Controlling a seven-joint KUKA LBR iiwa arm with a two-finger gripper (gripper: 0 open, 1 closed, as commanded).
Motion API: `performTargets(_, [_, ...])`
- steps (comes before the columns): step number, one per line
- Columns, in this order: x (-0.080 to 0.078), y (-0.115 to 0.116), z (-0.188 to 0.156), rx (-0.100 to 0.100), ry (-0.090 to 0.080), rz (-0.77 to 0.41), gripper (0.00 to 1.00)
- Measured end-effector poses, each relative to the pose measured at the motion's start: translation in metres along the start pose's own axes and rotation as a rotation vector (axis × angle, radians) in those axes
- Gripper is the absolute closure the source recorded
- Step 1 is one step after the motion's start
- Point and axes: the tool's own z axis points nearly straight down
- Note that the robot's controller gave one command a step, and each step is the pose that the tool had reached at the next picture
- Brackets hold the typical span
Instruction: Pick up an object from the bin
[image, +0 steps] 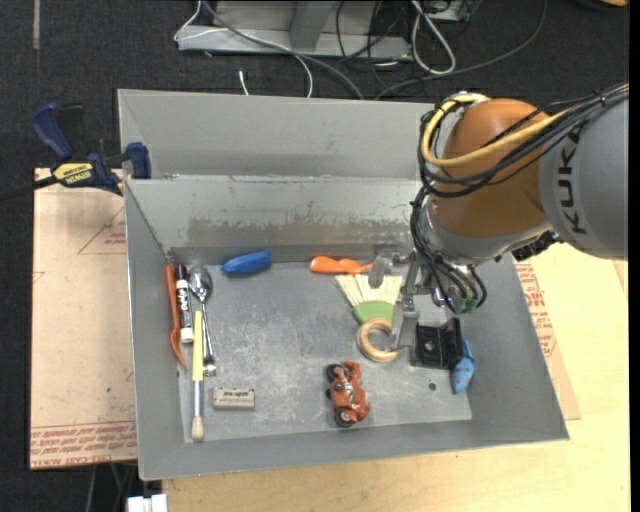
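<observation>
Tape ring (377, 341), tan and lying flat, sits on the floor of the bin (290, 340) right of centre, between a cream-and-green fan (364, 294) and a red toy car (346, 392). The claw (404, 320) hangs low at its right edge, with a black block (437, 345) just beside. Whether the claw is released or clenched cannot be told. Nothing looks lifted, so grasping and raising appear left to do.
</observation>
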Motion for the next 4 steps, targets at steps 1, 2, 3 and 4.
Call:
performTargets(1, [0.000,0.000,0.000,0.000,-0.001,0.001,0.00])
performTargets(2, [-0.022,-0.022,0.072,-0.001,-0.005,0.135,0.00])
performTargets(3, [-0.064,-0.049,0.142,-0.002,-0.012,0.117,0.00])
performTargets(4, [-0.052,-0.044,0.138,-0.005,-0.016,0.279,0.00])
